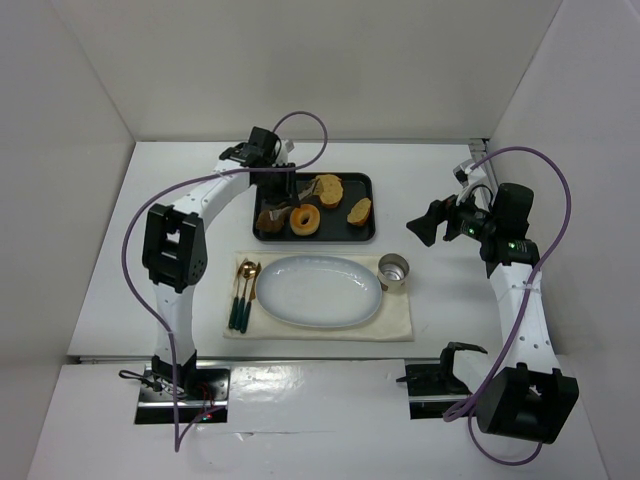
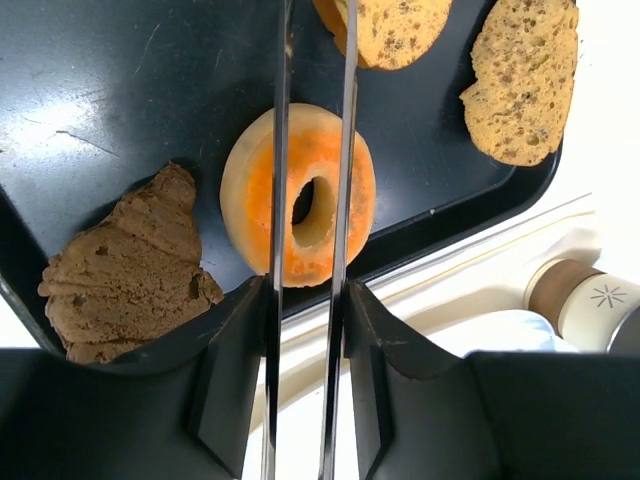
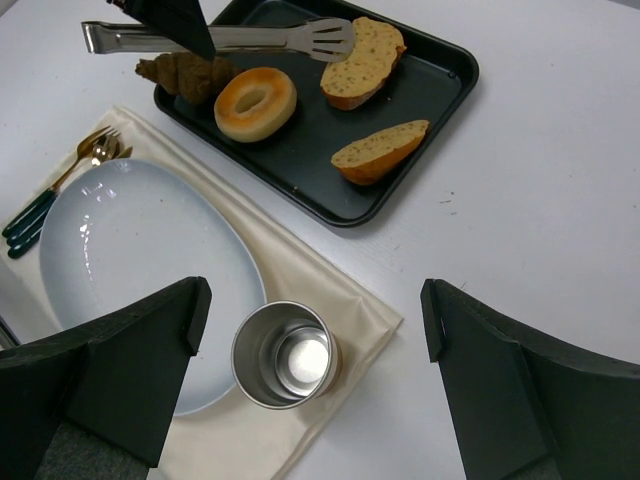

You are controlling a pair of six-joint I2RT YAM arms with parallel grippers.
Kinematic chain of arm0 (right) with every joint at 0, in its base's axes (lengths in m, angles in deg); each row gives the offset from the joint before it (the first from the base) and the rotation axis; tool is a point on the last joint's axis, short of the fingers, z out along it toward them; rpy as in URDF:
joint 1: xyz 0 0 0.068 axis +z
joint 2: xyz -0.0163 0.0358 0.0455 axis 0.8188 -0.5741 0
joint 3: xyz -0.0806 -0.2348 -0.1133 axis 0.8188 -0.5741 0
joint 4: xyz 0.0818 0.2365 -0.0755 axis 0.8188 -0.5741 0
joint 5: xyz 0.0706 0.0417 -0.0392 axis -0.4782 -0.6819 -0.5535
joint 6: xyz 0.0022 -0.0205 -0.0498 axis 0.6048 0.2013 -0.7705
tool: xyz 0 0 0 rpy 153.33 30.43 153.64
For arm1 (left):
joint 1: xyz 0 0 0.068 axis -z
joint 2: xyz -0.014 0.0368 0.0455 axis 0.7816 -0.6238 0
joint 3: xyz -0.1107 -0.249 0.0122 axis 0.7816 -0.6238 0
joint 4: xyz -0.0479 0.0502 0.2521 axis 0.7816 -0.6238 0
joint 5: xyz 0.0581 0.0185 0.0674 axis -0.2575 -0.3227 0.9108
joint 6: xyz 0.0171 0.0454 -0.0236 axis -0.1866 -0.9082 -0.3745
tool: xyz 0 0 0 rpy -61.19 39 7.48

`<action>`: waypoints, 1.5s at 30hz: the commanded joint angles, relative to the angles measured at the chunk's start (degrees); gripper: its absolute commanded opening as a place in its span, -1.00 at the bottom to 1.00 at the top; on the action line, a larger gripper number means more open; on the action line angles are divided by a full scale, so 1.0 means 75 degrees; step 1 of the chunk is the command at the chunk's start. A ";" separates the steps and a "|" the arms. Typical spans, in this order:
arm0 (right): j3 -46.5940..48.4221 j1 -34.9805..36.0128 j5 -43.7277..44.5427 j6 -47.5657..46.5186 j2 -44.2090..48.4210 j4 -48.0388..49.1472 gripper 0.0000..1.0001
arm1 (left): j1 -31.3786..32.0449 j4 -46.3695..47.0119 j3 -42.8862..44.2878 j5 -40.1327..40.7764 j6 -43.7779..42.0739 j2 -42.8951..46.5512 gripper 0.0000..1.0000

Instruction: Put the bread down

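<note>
Four baked pieces lie on the black tray [image 3: 300, 140] on the desk's [image 1: 440, 170] far side; the bread [image 3: 362, 62], a flat, speckled golden slice with a darker crust, lies in its far middle. The left end effector [image 2: 305, 295] is clamped on thin metal tongs [image 3: 240, 38], probably to lift food without crushing it, their slotted tips at the bread's left end, though whether they pinch it cannot be told. The right end effector [image 1: 428, 224] hangs wide open, clear of the smooth oval plate [image 3: 120, 240] where the bread likely belongs.
</note>
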 commanded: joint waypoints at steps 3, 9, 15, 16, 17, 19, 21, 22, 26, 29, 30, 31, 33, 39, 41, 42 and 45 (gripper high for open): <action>0.0260 0.0043 0.0038 -0.0121 0.0192 -0.0010 1.00 | -0.0187 0.0021 0.0292 -0.0534 0.0243 -0.0241 -0.27; 0.0260 0.0043 0.0038 -0.0121 0.0192 -0.0010 1.00 | -0.0258 0.0209 0.0116 -0.0697 0.0314 -0.0241 -0.80; 0.0260 0.0043 0.0038 -0.0121 0.0192 -0.0010 1.00 | -0.0328 0.0513 -0.0117 -0.0943 0.0454 0.0063 -1.00; 0.0260 0.0043 0.0038 -0.0121 0.0192 -0.0010 1.00 | -0.0328 0.0514 -0.0118 -0.0944 0.0454 0.0063 -1.00; 0.0260 0.0043 0.0038 -0.0121 0.0192 -0.0010 1.00 | -0.0328 0.0595 -0.0188 -0.1025 0.0454 0.0168 -1.00; 0.0260 0.0043 0.0038 -0.0121 0.0192 -0.0010 1.00 | -0.0328 0.0665 -0.0258 -0.1096 0.0524 0.0262 -1.00; 0.0260 0.0043 0.0038 -0.0121 0.0192 -0.0010 1.00 | -0.0398 0.0666 -0.0259 -0.1096 0.0525 0.0345 -1.00; 0.0260 0.0043 0.0038 -0.0121 0.0192 -0.0010 1.00 | -0.0398 0.0666 -0.0259 -0.1166 0.0525 0.0414 -1.00; 0.0260 0.0043 0.0038 -0.0121 0.0192 -0.0010 1.00 | -0.0398 0.0666 -0.0329 -0.1167 0.0525 0.0567 -1.00; 0.0260 0.0043 0.0038 -0.0121 0.0192 -0.0010 1.00 | -0.0398 0.0666 -0.0329 -0.1237 0.0525 0.0638 -1.00; 0.0260 0.0043 0.0038 -0.0121 0.0192 -0.0010 1.00 | -0.0398 0.0736 -0.0399 -0.1237 0.0525 0.0638 -1.00; 0.0260 0.0043 0.0038 -0.0121 0.0192 -0.0010 1.00 | -0.0398 0.0736 -0.0399 -0.1237 0.0525 0.0719 -1.00; 0.0260 0.0043 0.0038 -0.0121 0.0192 -0.0010 1.00 | -0.0398 0.0736 -0.0399 -0.1237 0.0525 0.0720 -1.00; 0.0260 0.0043 0.0038 -0.0121 0.0192 -0.0010 1.00 | -0.0398 0.0666 -0.0562 -0.1377 0.0525 0.1106 -1.00; 0.0260 0.0043 0.0038 -0.0121 0.0192 -0.0010 1.00 | -0.0398 0.0596 -0.0691 -0.1378 0.0443 0.1340 -1.00; 0.0260 0.0043 0.0038 -0.0121 0.0192 -0.0010 1.00 | -0.0398 0.0596 -0.0773 -0.1378 0.0361 0.1654 -1.00; 0.0260 0.0043 0.0038 -0.0121 0.0192 -0.0010 1.00 | -0.0258 0.0596 -0.1440 -0.1483 0.0070 0.2323 -1.00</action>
